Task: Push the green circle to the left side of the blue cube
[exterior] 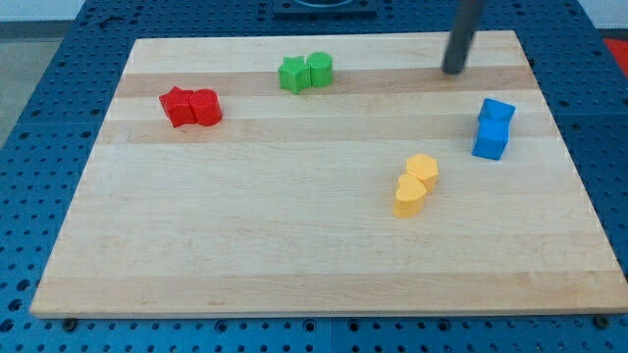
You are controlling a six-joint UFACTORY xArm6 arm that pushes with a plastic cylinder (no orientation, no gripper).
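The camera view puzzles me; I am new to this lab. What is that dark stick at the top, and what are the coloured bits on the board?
One camera looks down at a pale wooden board. The dark stick is the robot arm's rod; it has no gripper and holds nothing. My tip only pushes blocks. It stands near the view's top, apart from all blocks, left of and above the two blue blocks. Further left sit a green circle touching a green star, two red blocks, and two yellow blocks.

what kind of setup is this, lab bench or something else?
Likely a robotics lab bench. A wooden board lies on a blue perforated mounting table, small coloured blocks are scattered on it, including the green circle and blue cube, and my tip is near the view's top.
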